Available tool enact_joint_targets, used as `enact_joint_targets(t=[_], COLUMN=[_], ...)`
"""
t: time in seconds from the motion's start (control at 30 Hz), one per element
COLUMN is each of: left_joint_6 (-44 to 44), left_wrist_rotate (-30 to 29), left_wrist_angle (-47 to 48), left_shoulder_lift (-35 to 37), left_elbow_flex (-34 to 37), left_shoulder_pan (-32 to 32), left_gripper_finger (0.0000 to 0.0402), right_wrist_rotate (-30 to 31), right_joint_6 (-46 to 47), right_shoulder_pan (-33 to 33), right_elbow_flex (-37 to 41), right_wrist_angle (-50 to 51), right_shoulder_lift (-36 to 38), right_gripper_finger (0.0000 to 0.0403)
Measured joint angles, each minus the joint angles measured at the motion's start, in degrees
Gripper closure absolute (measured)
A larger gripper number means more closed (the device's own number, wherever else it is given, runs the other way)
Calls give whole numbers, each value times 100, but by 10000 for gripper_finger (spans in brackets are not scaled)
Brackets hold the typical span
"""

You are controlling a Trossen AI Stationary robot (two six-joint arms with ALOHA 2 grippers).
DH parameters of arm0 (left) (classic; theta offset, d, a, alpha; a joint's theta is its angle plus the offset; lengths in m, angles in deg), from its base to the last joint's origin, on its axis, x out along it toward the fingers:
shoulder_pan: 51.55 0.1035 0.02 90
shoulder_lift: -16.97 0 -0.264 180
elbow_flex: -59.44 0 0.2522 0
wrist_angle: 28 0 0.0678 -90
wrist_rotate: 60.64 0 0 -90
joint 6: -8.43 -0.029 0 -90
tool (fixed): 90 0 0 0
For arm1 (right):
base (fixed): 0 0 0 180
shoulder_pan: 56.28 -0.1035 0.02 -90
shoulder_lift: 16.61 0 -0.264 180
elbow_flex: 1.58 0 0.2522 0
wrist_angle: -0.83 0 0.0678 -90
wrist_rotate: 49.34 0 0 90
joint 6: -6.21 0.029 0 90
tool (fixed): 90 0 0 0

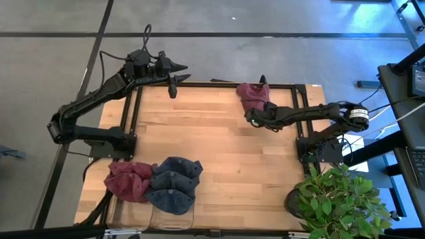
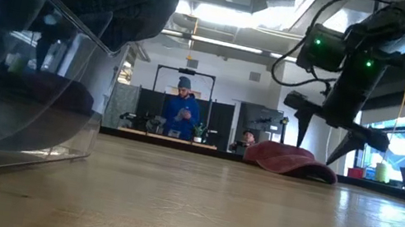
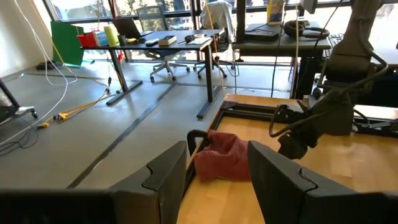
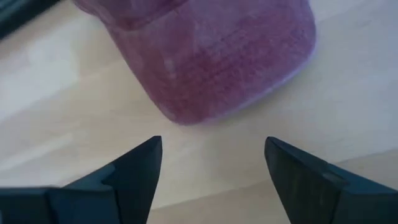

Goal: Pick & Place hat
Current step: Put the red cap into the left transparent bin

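A maroon hat (image 1: pixel 254 96) lies flat on the wooden table near its far edge, and it also shows in the low view (image 2: pixel 290 160). My right gripper (image 1: pixel 252 117) hovers open just on the near side of the hat, fingers pointing down. In its wrist view the open gripper (image 4: pixel 214 168) is apart from the hat (image 4: pixel 205 50). In the low view it (image 2: pixel 331 134) hangs a little above the hat. My left gripper (image 1: pixel 176 74) is open and raised over the table's far-left edge. Its wrist view (image 3: pixel 217 177) looks toward the hat (image 3: pixel 224 155).
A clear bin (image 1: pixel 169 216) at the near-left corner holds a maroon hat (image 1: pixel 129 180) and blue hats (image 1: pixel 174 184); its wall (image 2: pixel 13 97) fills the low view's left. A black frame (image 1: pixel 199 84) lines the table's far edge. A potted plant (image 1: pixel 339 199) stands off the near-right corner. A person (image 2: pixel 181 114) stands in the room behind.
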Motion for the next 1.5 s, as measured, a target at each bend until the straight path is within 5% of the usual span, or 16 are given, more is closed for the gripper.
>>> enact_joint_targets(t=[0.37, 1.0, 1.5], left_joint_6=[-2, 59, 52], left_wrist_rotate=[3, 1, 1], left_wrist_angle=[0, 2, 11], left_shoulder_lift=[1, 1, 0], left_elbow_flex=[-2, -2, -2], left_shoulder_pan=[-2, -2, -3], left_gripper_finger=[236, 237, 236], right_wrist_rotate=[97, 1019, 1321], right_joint_6=[318, 731, 608], right_shoulder_pan=[-1, 513, 706], right_elbow_flex=[1252, 1304, 1284], right_wrist_angle=[-2830, -2578, -2685], right_shoulder_lift=[19, 22, -171], right_gripper_finger=[118, 121, 312])
